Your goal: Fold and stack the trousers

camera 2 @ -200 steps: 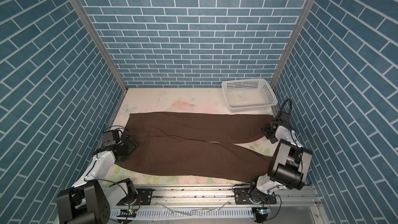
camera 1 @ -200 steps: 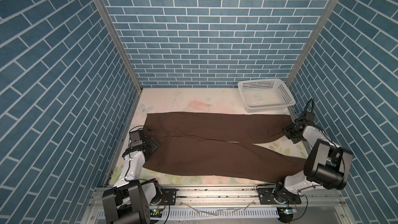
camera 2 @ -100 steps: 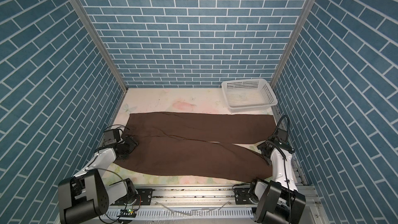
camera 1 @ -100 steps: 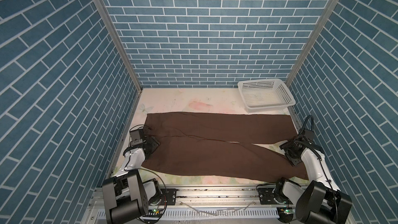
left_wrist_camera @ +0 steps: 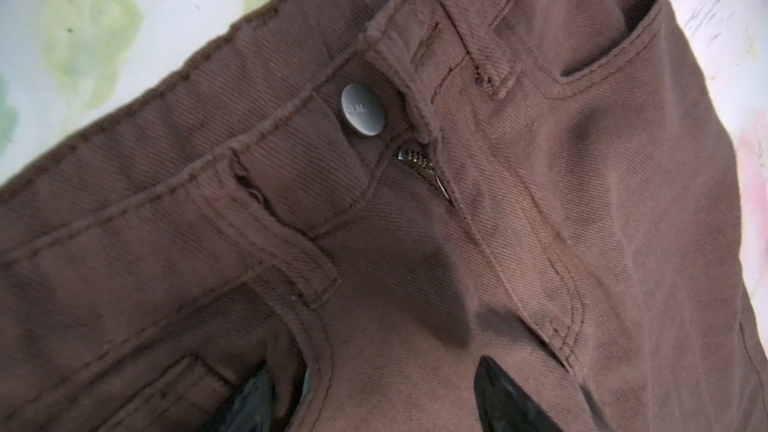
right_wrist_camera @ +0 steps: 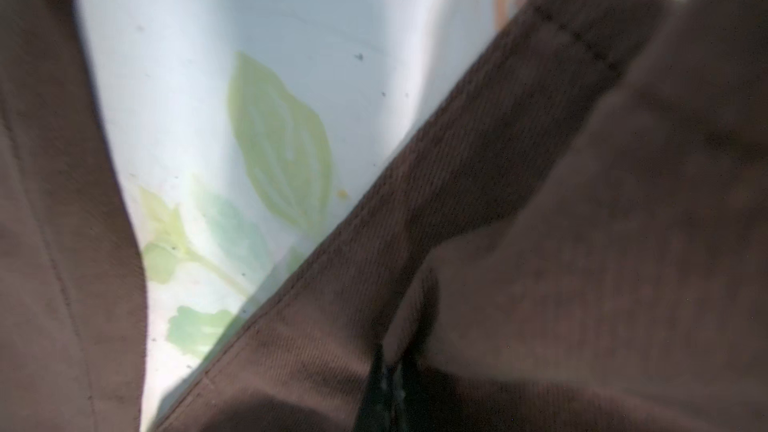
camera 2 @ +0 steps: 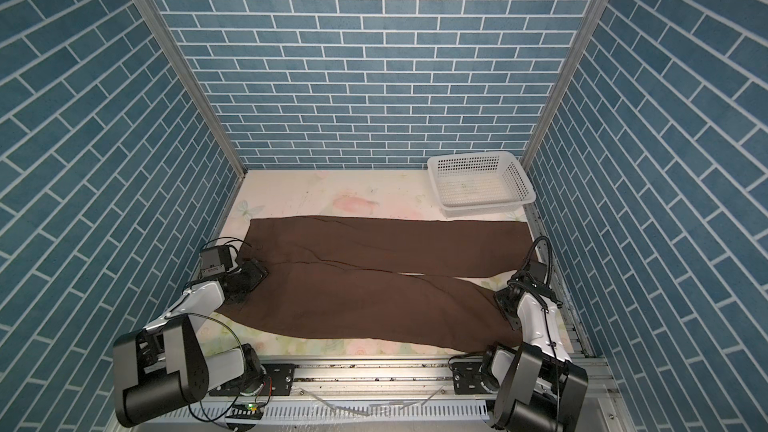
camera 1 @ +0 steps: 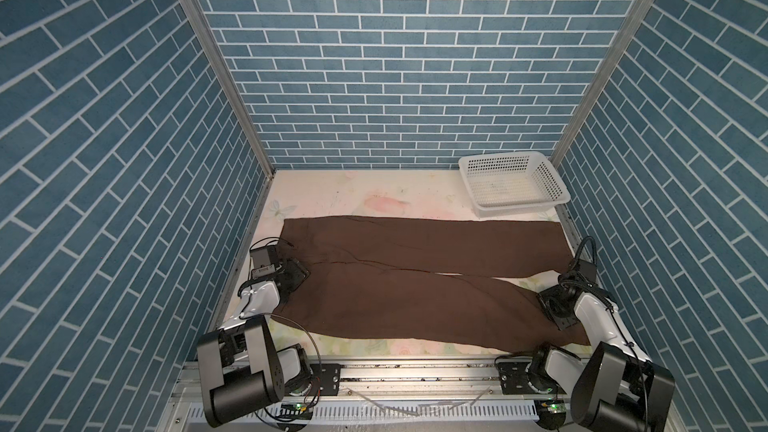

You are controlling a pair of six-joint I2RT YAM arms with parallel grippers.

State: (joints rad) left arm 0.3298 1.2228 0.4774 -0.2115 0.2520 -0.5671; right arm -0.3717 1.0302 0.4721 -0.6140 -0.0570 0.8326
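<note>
**A:** What is hidden or hard to make out?

**B:** At the waist end of the trousers (camera 1: 415, 297), the left gripper (camera 1: 296, 278) covers its own fingers in both top views. At the hem end, the right arm (camera 1: 598, 322) hides a corner of the near leg. The right wrist view is blurred.

**A:** And the fingers?

**B:** In the left wrist view, the left gripper's fingers (left_wrist_camera: 509, 401) are spread wide over the trouser front, below the button (left_wrist_camera: 363, 108) and zip (left_wrist_camera: 419, 164). I cannot tell whether the tips press the cloth. The right gripper (camera 1: 555, 310) has its fingers (right_wrist_camera: 384, 384) pressed together, pinching a ridge of the near leg's cloth.

**A:** Where do the trousers lie?

**B:** Flat and unfolded across the table (camera 1: 353, 193), with the waist under the left gripper. The legs run to the right and part in a narrow V. The right gripper sits on the near leg's edge, beside that gap and close to the hem. A white basket (camera 1: 550, 178) stands just beyond the far leg's hem.
</note>
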